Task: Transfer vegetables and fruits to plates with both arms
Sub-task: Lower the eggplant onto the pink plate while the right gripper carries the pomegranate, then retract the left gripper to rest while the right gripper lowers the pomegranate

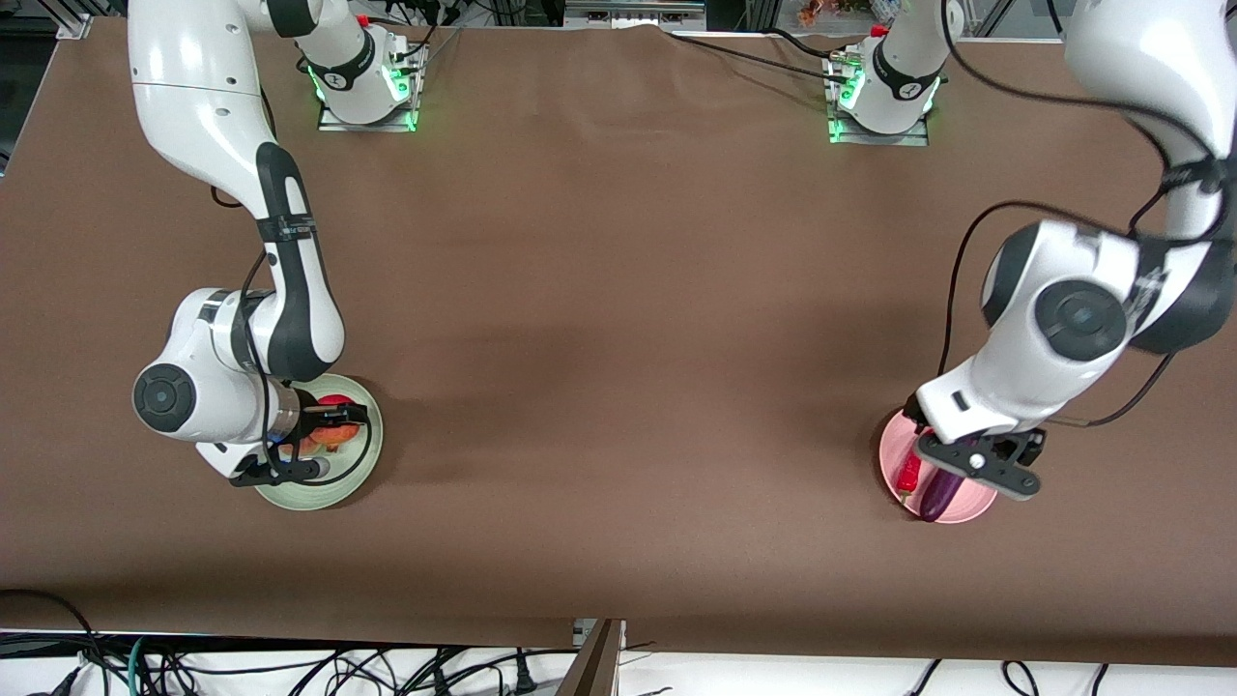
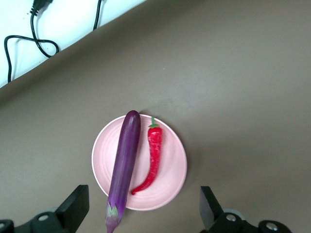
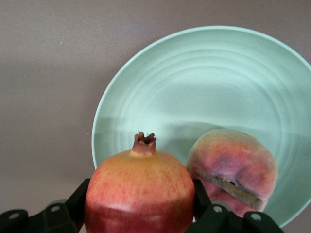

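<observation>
My left gripper [image 1: 976, 466] hangs open and empty over the pink plate [image 1: 976, 505]. In the left wrist view, the gripper [image 2: 143, 196] has its fingers spread wide on either side of the plate [image 2: 170, 145]. The purple eggplant [image 2: 124, 162] lies on the plate with its stem end past the rim. The red chili [image 2: 153, 160] lies beside it. My right gripper [image 1: 333, 435] is shut on the red-orange fruit [image 3: 138, 194] over the mint green plate [image 3: 204, 87], close by its rim. The peach [image 3: 233, 170] sits on that plate beside the held fruit.
The brown cloth-covered table [image 1: 618, 338] stretches between the two plates. The table's edge nearer the front camera has cables below it [image 1: 338, 667]. The two arm bases [image 1: 367, 87] stand along the table's other long edge.
</observation>
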Available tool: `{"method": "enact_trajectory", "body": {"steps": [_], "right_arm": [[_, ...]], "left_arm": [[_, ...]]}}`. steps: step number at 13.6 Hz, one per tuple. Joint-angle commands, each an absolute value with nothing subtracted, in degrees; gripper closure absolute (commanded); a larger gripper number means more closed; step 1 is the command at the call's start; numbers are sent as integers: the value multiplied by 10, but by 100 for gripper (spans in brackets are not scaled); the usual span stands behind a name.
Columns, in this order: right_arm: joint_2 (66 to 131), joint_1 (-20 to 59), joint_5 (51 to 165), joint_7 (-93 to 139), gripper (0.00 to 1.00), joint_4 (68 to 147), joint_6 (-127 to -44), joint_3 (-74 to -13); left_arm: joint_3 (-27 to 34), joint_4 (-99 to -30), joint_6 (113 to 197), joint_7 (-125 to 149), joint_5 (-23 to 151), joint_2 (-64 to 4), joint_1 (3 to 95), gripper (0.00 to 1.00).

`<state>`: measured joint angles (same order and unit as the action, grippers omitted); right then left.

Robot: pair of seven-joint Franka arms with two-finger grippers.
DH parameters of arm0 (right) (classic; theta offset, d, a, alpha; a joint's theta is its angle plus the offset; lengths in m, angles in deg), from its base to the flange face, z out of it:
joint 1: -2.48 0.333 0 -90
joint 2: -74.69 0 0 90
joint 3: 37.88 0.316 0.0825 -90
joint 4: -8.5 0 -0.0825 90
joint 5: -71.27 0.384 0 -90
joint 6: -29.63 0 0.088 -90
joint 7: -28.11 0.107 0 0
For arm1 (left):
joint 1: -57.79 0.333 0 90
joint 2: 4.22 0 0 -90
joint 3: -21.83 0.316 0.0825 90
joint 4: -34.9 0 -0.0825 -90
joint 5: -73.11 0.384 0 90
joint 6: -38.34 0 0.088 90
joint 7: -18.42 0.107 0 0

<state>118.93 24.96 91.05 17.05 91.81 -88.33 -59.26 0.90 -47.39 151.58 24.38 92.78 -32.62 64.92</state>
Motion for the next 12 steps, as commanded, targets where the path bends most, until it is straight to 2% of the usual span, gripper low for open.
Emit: {"method": "enact_trajectory", "body": {"steps": [1, 3, 5, 8, 10, 12], "right_arm": [[1212, 247, 907, 172, 64, 919, -905, -591], [1214, 249, 903, 170, 64, 916, -905, -590], [1214, 254, 903, 171, 64, 914, -906, -588], [1213, 269, 903, 170, 64, 914, -924, -588], [1212, 268, 903, 167, 64, 914, -925, -588], [1212, 264, 903, 163, 64, 914, -925, -589]], "left_arm": [[11, -484, 1470, 250, 875, -281, 654, 0], [21, -458, 1416, 251, 828, -270, 658, 0], [63, -465, 1391, 250, 798, -226, 647, 0], [147, -544, 1390, 247, 758, -135, 623, 0], [225, -589, 1388, 247, 754, -91, 585, 0], [233, -618, 1373, 247, 736, -56, 586, 0]]}}
